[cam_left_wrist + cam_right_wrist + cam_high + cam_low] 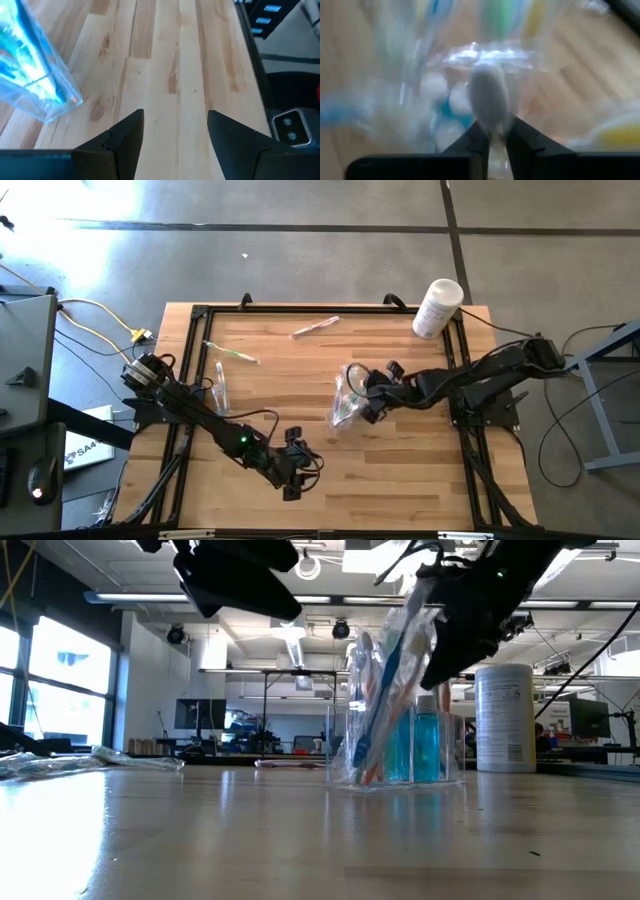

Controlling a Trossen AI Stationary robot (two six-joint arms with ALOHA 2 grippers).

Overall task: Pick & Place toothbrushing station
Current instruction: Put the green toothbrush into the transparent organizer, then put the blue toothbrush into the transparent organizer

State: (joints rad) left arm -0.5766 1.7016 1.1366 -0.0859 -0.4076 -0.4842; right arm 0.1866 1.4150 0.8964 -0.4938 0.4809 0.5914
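Note:
A clear plastic holder stands on the table's middle, holding teal tubes and several toothbrushes that slant upward out of it. My right gripper is at the holder's top, on its right side, shut on a white toothbrush. My left gripper hangs open over the table's near part, with nothing between its fingers; its wrist view shows the holder farther off. Three more toothbrushes lie flat on the table: a pink-white one, a green one and a pale one. My right gripper pinches the white toothbrush's rounded end between its two fingertips. The fingers slant down from the table's right side. Beyond the fingers the toothbrush reaches into the holder's open top; blur hides how its far end sits.
A white canister stands at the far right corner, behind the right arm. Black rails run along the table's edges. Bare wood lies between the two grippers and along the near edge.

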